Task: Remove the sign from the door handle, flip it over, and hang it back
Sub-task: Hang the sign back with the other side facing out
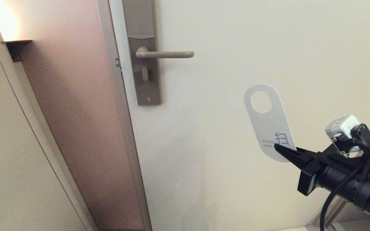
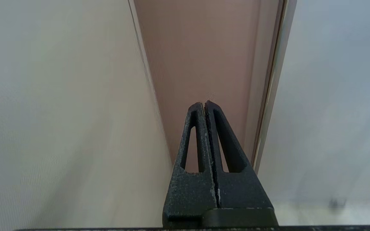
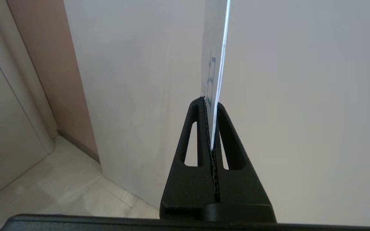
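The sign (image 1: 269,123) is off the door handle, its white side with teal "PLEASE MAKE" facing me and its oval hole at the top. My right gripper (image 1: 278,148) is shut on its lower end and holds it upright in front of the door, below and to the right of the handle. In the right wrist view the sign (image 3: 213,64) shows edge-on between the shut fingers, at my right gripper (image 3: 211,104). The door handle (image 1: 165,54) is a bare horizontal lever on a tall brown-grey plate (image 1: 142,51). My left gripper (image 2: 203,104) is shut and empty, out of the head view.
The cream door (image 1: 236,179) fills the right of the head view. The door frame (image 1: 120,128) and a pinkish wall (image 1: 75,112) are to the left, with a beige panel (image 1: 8,144) at far left. Floor tiles (image 3: 59,186) show below.
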Robot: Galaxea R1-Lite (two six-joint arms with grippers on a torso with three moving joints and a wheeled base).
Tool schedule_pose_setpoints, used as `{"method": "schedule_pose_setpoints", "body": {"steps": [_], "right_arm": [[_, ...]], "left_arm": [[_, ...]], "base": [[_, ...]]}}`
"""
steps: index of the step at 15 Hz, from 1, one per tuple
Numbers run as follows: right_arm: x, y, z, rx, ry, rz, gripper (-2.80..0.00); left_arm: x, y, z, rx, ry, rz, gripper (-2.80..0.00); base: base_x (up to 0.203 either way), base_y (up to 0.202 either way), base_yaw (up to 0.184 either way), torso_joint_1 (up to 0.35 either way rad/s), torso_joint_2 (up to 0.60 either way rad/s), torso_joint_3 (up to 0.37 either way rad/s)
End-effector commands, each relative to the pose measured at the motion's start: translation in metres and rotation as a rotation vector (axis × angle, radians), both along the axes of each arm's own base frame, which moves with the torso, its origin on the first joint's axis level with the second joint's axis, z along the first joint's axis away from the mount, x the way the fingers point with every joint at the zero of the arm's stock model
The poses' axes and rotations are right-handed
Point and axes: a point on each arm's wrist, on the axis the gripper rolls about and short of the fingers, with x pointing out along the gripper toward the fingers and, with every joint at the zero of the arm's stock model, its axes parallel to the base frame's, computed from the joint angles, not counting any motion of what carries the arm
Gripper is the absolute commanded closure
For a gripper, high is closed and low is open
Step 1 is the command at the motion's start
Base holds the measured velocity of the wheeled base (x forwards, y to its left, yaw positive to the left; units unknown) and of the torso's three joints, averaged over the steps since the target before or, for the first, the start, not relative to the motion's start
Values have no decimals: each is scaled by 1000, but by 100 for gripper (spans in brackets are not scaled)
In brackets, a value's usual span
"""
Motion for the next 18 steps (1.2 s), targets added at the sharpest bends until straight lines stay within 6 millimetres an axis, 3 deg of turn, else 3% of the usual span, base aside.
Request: {"method": "schedule_pose_setpoints", "body": {"steps": [1,7,18], "right_arm": [[0,0,-1,-1,0,0,0],[1,0,-1,-1,2,0,0],[2,1,-1,-1,2,2,0]], "left_arm": [[1,0,4,-33,-36,0,0],[0,1,-6,-7,66,33,0],[0,2,-5,175,88,70,0]], "base": [[0,0,0,0,0,0],[0,0,0,0,0,0],[0,0,0,0,0,0]]}}
